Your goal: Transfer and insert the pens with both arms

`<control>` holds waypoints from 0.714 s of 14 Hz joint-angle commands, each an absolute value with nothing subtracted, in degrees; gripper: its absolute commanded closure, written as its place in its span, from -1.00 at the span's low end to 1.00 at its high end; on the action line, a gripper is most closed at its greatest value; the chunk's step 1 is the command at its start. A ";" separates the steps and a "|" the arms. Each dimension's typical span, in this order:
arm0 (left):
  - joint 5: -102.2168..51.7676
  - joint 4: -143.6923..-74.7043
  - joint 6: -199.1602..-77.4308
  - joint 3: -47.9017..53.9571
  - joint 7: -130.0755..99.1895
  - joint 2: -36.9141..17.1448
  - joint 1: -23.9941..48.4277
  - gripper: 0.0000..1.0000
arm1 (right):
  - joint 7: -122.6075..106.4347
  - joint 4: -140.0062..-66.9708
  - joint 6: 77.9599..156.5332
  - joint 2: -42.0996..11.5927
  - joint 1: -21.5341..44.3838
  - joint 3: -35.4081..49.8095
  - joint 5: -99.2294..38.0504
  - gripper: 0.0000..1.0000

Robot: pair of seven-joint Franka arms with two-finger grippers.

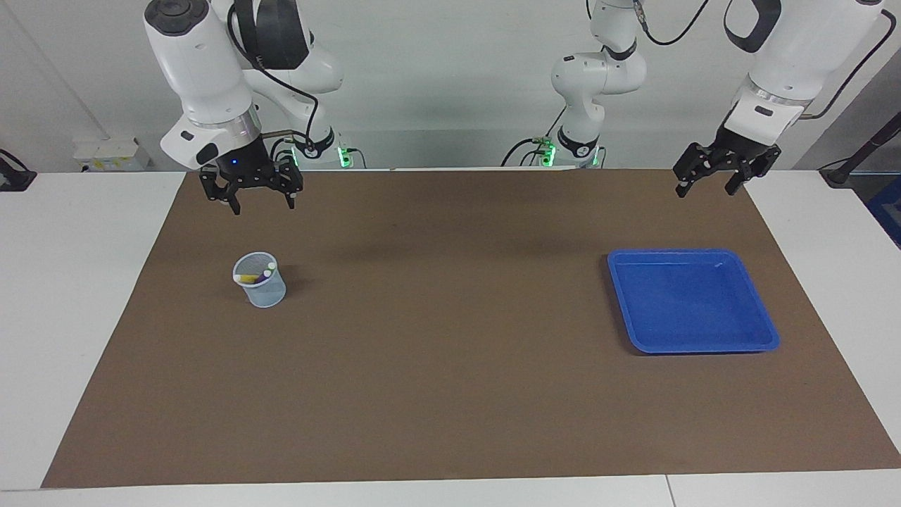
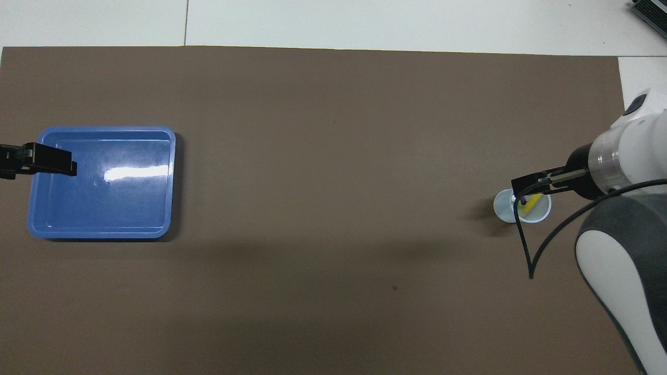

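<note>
A pale blue mesh cup (image 1: 260, 281) stands on the brown mat toward the right arm's end. In it lean a yellow pen (image 1: 248, 279) and a purple pen (image 1: 262, 277), pale ends up. I cannot make out the green pen. The cup also shows in the overhead view (image 2: 521, 208), with the yellow pen (image 2: 532, 204) inside. My right gripper (image 1: 263, 205) is open and empty, raised over the mat beside the cup, and it shows in the overhead view (image 2: 526, 188). My left gripper (image 1: 705, 190) is open and empty, raised over the mat's edge near the tray, and it shows in the overhead view (image 2: 62, 162).
A blue tray (image 1: 693, 303) with nothing in it lies on the mat toward the left arm's end; it also shows in the overhead view (image 2: 101, 182). The brown mat (image 1: 450, 338) covers most of the white table. A black cable (image 2: 526, 245) hangs from the right arm.
</note>
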State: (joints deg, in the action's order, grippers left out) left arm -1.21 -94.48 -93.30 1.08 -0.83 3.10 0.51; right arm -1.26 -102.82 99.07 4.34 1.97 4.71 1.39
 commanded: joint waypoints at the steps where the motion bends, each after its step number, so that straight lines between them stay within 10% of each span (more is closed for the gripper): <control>1: -1.85 -94.13 -92.20 1.14 -0.53 3.25 0.26 -1.00 | -0.26 -102.04 99.14 3.69 2.63 4.31 1.93 -1.00; 10: -1.76 -94.13 -92.37 1.23 -0.61 3.25 0.44 -1.00 | -0.09 -101.69 98.88 3.60 4.04 2.11 1.32 -1.00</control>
